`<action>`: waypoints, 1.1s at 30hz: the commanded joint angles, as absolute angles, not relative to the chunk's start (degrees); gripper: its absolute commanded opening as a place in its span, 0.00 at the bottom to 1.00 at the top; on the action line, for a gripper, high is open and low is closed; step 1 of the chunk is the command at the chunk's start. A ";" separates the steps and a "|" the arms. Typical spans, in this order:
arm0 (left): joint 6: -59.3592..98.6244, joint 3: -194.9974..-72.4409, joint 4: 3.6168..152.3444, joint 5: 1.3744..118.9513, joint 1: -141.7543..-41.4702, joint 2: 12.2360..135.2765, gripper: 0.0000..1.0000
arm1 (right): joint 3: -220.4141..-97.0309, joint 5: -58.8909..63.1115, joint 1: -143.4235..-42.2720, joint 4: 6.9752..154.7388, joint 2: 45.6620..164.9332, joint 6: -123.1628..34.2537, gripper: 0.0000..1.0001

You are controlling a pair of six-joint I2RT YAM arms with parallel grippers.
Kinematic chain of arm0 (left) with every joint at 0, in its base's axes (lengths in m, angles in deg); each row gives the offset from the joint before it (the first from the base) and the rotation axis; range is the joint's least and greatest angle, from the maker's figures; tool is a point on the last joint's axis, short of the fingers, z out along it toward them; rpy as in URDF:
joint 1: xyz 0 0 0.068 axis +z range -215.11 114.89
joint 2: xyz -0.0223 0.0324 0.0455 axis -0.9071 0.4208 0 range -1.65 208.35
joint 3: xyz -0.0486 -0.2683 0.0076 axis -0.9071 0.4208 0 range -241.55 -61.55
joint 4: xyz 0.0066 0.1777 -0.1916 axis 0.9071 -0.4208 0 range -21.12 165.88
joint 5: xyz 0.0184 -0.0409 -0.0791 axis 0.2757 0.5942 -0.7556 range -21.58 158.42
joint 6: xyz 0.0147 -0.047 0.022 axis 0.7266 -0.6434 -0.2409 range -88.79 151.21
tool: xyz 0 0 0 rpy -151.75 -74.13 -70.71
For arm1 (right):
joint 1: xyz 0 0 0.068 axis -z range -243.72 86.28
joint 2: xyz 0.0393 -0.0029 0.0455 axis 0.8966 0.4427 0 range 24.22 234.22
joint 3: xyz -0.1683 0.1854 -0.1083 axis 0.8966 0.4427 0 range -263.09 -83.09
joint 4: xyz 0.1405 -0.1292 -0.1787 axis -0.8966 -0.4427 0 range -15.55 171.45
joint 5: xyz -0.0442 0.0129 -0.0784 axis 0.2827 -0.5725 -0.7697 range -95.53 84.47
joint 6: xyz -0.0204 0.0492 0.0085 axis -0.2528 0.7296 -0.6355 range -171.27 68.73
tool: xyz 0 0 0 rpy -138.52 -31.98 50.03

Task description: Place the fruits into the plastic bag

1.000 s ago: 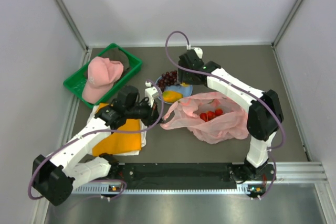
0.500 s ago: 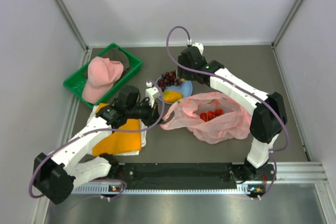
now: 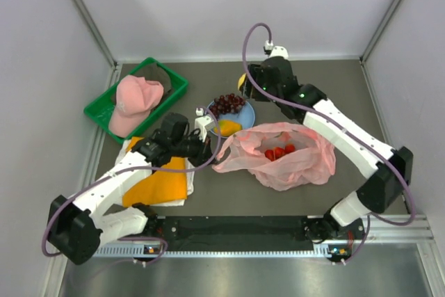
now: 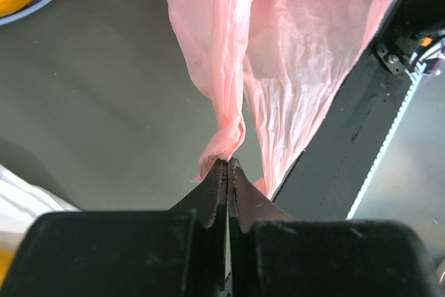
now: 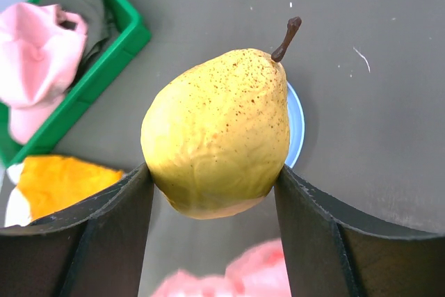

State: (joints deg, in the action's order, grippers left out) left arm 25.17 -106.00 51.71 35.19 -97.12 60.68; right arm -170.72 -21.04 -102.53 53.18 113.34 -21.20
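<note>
The pink plastic bag [image 3: 292, 165] lies crumpled right of centre, with red fruits [image 3: 279, 151] inside its open mouth. My left gripper [image 4: 228, 163] is shut on a twisted bit of the bag's [image 4: 278, 46] left edge. My right gripper [image 5: 214, 172] is raised over the back of the table and is shut on a speckled yellow pear [image 5: 219, 133] with a brown stem. In the top view the pear [image 3: 241, 81] shows only as a yellow sliver beside that gripper. Dark grapes [image 3: 224, 103] and an orange-yellow mango [image 3: 227, 127] lie on the light blue plate [image 3: 249, 113].
A green crate [image 3: 104, 106] at the back left holds a pink cap [image 3: 134, 99]. A folded orange cloth [image 3: 160, 182] lies under my left arm. The black base rail [image 3: 236, 226] runs along the near edge. Grey walls close in the table.
My right gripper has risen from the plate with the pear in it. The left gripper and the bag have stayed put.
</note>
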 commanded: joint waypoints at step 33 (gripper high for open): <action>26.46 -117.10 51.53 37.57 -97.02 66.39 0.00 | -138.10 -24.93 -106.08 41.38 83.62 -10.31 0.57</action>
State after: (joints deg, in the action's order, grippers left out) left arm 24.78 -117.36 50.07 38.86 -97.12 69.72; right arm -136.43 -16.49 -105.57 44.04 81.32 -11.92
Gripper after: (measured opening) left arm 0.010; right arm 0.640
